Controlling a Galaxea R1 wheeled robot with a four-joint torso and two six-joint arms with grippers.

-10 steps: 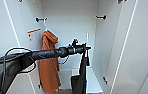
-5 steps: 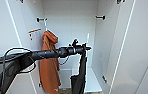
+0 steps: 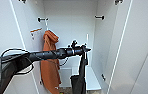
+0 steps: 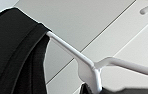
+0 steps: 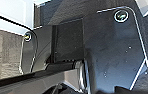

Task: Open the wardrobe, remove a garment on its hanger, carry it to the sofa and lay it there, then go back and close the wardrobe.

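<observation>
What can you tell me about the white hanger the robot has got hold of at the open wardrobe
The hanger is thin, white and smooth, like plastic. In the left wrist view one straight arm runs into the shoulder of the black top draped over it, and the other arm curves away from a thicker middle. In the head view it sits at the left gripper, in front of the open wardrobe, with the top hanging limp below, apart from the orange garment.

White wardrobe [image 3: 72, 37], orange garment [image 3: 49, 62] hanging inside

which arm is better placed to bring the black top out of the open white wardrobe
Left, likely: its gripper is extended into the wardrobe at the thin white hanger carrying the limp black top.
</observation>
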